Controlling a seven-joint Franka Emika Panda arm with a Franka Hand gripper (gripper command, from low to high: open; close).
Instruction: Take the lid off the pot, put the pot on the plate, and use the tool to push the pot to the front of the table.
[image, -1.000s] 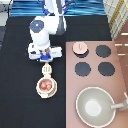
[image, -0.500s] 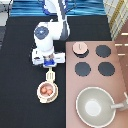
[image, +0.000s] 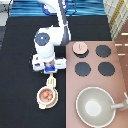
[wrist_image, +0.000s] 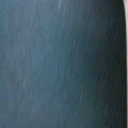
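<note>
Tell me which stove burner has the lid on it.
The burner at the stove's corner toward the exterior view's top left: the pink lid covers it, the other three show bare black. The gripper holds the tool's handle, just above the table.

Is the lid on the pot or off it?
Off. The lid lies on the stove; the pot shows its inside. The gripper holds the tool's handle.

My arm (image: 61, 22) is glossy white with rounded, bulbous links and dark seams at the joints, running down from the frame's top centre. My gripper (image: 49, 66) sits left of centre, its white hand carrying a blue block along its lower edge
</note>
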